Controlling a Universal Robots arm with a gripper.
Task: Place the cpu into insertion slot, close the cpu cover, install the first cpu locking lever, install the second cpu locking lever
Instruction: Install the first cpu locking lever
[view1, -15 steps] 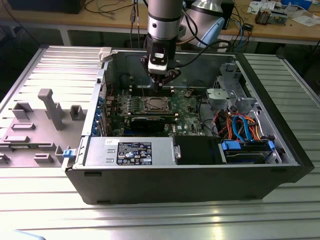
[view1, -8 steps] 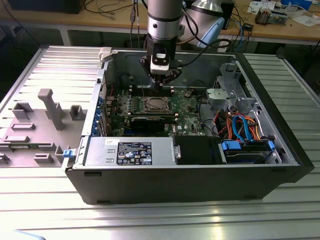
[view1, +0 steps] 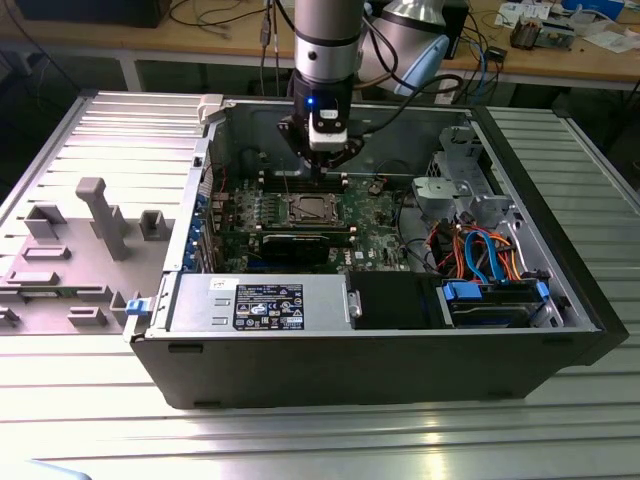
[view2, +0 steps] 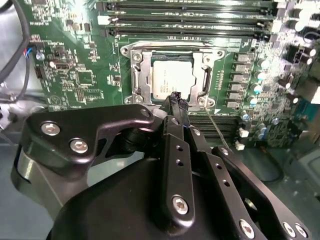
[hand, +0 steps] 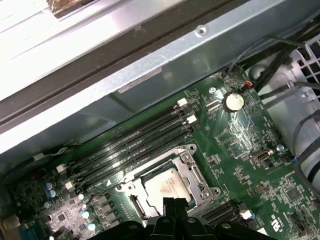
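**Chip seated, cover down, hand at the socket's edge**

The hand (view2: 178, 100) hangs low over the motherboard (view2: 80, 75), its fingertips pinched together with nothing seen between them. Just ahead of the tips lies the cpu (view2: 171, 80), flat in the insertion slot (view2: 131, 50). The cpu cover (view2: 141, 82) appears folded down around it, with the chip's grey top showing through the window. In both wrist views the tips sit at the near edge of that frame; whether they touch it I cannot tell. Close beside the fingertips a thin wire locking lever (view2: 215, 127) runs out from the socket corner, away from the frame, and looks unlatched.

My judgement is that placing and covering are done and the work stands at the lever steps. Latching a lever calls for the clenched tips to bear on the thin wire without slipping off. They must sweep it down and inward, then tuck it under its catch with the cover held flat.
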